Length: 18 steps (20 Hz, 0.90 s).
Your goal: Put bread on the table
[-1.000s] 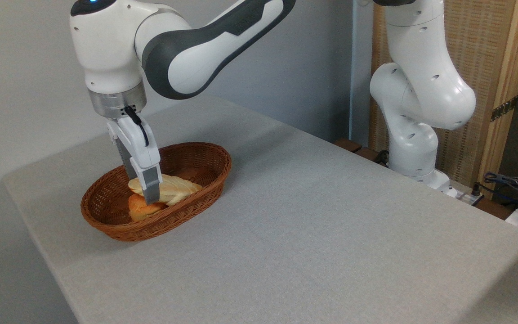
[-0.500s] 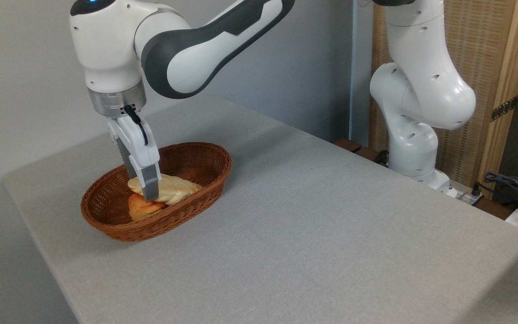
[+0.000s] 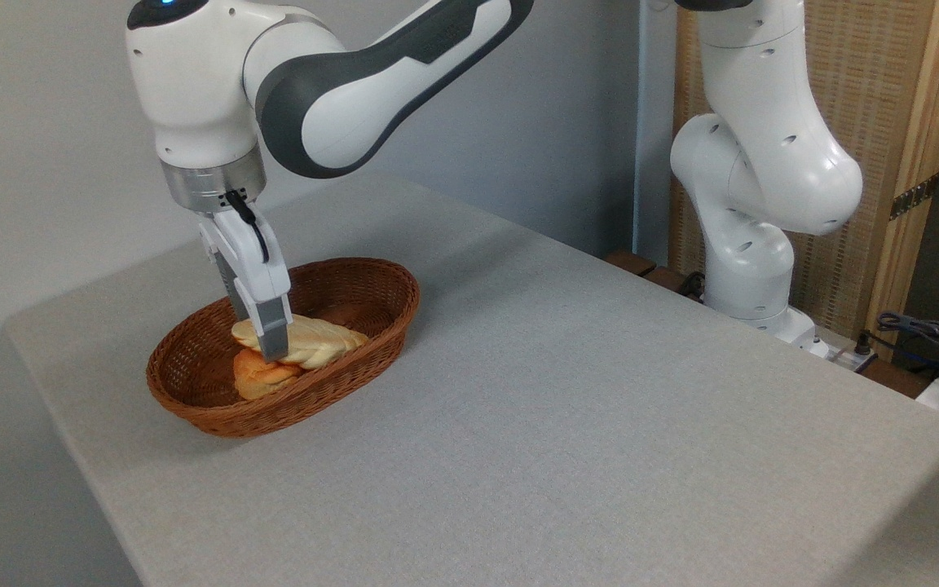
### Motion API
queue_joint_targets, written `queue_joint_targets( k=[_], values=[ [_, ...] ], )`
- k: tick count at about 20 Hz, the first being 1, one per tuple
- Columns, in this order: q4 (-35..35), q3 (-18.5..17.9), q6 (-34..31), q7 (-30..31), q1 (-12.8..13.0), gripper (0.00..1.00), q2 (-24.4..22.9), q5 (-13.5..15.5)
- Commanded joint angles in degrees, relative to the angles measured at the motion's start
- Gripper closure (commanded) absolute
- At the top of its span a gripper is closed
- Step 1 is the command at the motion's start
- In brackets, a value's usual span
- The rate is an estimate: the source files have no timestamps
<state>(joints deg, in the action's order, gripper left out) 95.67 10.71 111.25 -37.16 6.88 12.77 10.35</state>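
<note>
1. The bread [image 3: 315, 342], a pale twisted loaf with light brown patches, lies inside a brown wicker basket [image 3: 192, 391] on the left part of the surface [image 3: 567, 424].
2. Its left end rests on top of a smaller orange-brown roll [image 3: 256, 378] that sits at the near side of the basket.
3. The pincer [image 3: 272, 349] reaches down into the basket from above, and its visible finger [image 3: 272, 334] lies across the left end of the loaf.
4. The second finger is hidden behind the first, so I cannot tell whether the pincer is clamped on the loaf or only set around it.
5. The loaf appears to touch the roll below it, and its right end points toward the near right rim of the basket.
6. The arm [image 3: 355, 90] comes in from the upper right, with a blue light [image 3: 165, 2] at the top of its wrist and a black cable [image 3: 251, 228] running down the pincer body.
7. The arm's white base [image 3: 755, 228] stands past the far right edge of the surface, in front of a wood-framed woven screen [image 3: 885, 122].
8. A bundle of cables [image 3: 926, 334] lies at the far right.
</note>
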Motion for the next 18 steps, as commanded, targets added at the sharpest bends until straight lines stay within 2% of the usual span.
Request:
queue_joint_targets(
  k=[1,15,18],
  values=[
    [0.0,0.0,-1.0,-0.7,-0.2,0.76,-0.6,0.7],
    [-0.1,-0.6,-1.1,0.2,-0.5,0.74,-2.1,1.4],
    [-0.1,-0.9,-1.1,1.6,-0.7,0.74,-2.3,3.4]
  ],
)
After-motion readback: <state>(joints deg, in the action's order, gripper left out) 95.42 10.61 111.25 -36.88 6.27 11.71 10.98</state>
